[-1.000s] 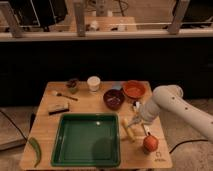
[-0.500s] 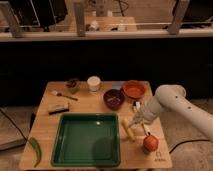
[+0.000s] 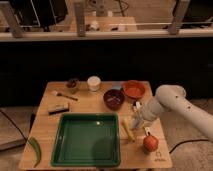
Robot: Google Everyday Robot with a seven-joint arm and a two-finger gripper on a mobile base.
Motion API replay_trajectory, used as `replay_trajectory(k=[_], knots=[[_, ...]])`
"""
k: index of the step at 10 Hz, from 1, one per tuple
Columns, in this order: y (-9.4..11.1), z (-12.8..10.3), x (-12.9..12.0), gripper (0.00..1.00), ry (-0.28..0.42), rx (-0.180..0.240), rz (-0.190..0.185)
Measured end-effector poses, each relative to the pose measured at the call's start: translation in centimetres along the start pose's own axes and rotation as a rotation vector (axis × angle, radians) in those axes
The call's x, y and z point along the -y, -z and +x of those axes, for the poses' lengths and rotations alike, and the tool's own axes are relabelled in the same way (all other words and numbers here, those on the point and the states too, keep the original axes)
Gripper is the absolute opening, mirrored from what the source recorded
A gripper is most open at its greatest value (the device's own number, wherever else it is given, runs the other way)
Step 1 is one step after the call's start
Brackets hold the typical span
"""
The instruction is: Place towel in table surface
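My white arm reaches in from the right, and the gripper (image 3: 136, 118) hangs low over the light wooden table surface (image 3: 90, 102), just right of the green tray. A small pale grey patch (image 3: 132, 122) shows right at the gripper's tip, beside a yellow banana (image 3: 128, 130). It may be the towel, but I cannot tell for sure, nor whether it is held or lying on the table. Another patch, grey-blue and cloth-like, is in view behind the dark red bowl.
The green tray (image 3: 65, 150) fills the front middle. Behind it stand a dark red bowl (image 3: 114, 98), an orange bowl (image 3: 133, 90), a white cup (image 3: 93, 83) and a small dark cup (image 3: 73, 84). A beige block (image 3: 57, 106), a brush (image 3: 63, 95), a green pepper (image 3: 35, 150) and a red fruit (image 3: 150, 143) also lie here.
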Motion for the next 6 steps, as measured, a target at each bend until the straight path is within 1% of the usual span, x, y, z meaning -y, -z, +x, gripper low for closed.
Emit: replay_trajectory(k=[1, 6], knots=[[0.16, 0.24, -0.24, 0.8, -0.004, 0.011, -0.004], [0.19, 0.59, 0.43, 0.8, -0.004, 0.018, -0.01]])
